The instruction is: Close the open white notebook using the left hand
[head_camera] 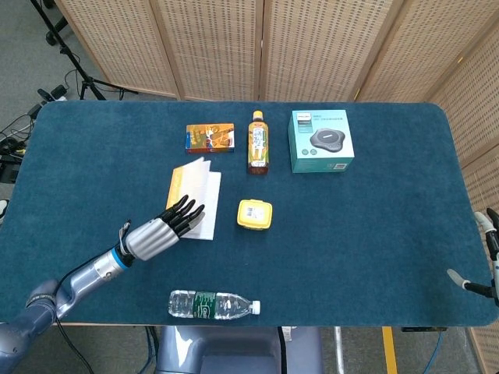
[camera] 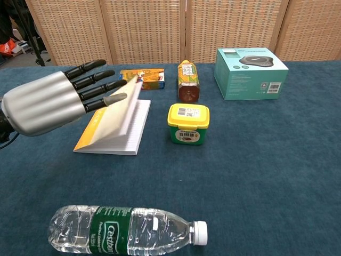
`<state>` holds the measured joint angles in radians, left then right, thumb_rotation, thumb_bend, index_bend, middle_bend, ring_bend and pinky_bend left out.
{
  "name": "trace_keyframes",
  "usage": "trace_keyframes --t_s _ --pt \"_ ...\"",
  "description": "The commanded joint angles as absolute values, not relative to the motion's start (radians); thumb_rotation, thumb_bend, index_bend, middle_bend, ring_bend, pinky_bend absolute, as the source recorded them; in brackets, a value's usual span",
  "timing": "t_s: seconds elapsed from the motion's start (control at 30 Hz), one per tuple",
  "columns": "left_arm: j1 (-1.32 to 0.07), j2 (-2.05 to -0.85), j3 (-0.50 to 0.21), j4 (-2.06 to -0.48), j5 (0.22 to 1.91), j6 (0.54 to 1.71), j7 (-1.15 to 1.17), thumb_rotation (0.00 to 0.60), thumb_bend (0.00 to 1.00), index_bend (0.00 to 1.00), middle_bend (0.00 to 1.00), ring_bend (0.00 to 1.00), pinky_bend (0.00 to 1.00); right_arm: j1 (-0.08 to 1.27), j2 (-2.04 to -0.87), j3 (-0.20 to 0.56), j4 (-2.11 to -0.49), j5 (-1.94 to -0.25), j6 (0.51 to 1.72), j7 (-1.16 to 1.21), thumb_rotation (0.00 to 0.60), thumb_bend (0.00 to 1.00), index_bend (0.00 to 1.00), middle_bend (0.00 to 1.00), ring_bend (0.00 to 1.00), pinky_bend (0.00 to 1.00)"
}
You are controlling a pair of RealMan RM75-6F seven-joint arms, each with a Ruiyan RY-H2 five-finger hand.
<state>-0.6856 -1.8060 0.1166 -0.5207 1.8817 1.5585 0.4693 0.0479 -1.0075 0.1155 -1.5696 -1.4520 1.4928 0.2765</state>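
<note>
Head view
- Notebook: left of table centre, below the orange carton and left of the yellow tub. Nearly folded over; the yellowish cover and top leaves stand raised, not yet flat.
- Left hand: at the notebook's near corner, fingers spread and extended over the page edge, gripping nothing. Whether they touch the paper, I cannot tell.
- Right hand: only a sliver at the right frame edge, off the table; its state cannot be told.
- Other stock: tea bottle, teal box, water bottle lying near the front edge, blue table.

Chest view
- Notebook: cover tilted up on its free-edge side, lined pages showing beneath.
- Left hand: palm flat, fingers straight and apart, fingertips against or just beside the raised cover; holding nothing.
- Right hand: not shown here.

Handling, judged
- Light, thin, floppy; loose leaves likely fan or spring back if released early.
- No grasp needed: a flat press on the cover's middle, toward the free edge, should settle it.
- Soft table cloth probably keeps it from sliding much.
</note>
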Motion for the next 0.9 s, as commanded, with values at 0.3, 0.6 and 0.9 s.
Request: trace_keyframes --t_s 0.3,0.6,0.9 --pt "-0.606 -1.629 -0.033 -0.954 1.687 1.648 0.372 0.6 0.3 0.0 0.0 0.0 0.0 0.046 -1.006 0.112 -1.571 -1.458 1.495 0.279 0.6 0.0 0.0 0.0 0.0 0.0" --pt "-0.38 -1.338 -0.026 -1.453 1.443 1.643 0.205 0.6 0.0 0.0 0.0 0.0 0.0 0.044 -1.007 0.109 -1.579 -1.464 1.503 0.264 0.6 0.0 0.0 0.0 0.0 0.0" --pt "-0.256 -1.219 0.017 -1.572 1.321 1.593 0.06 0.6 0.0 0.0 0.0 0.0 0.0 0.035 -1.009 0.106 -1.587 -1.476 1.525 0.25 0.6 0.0 0.0 0.0 0.0 0.0"
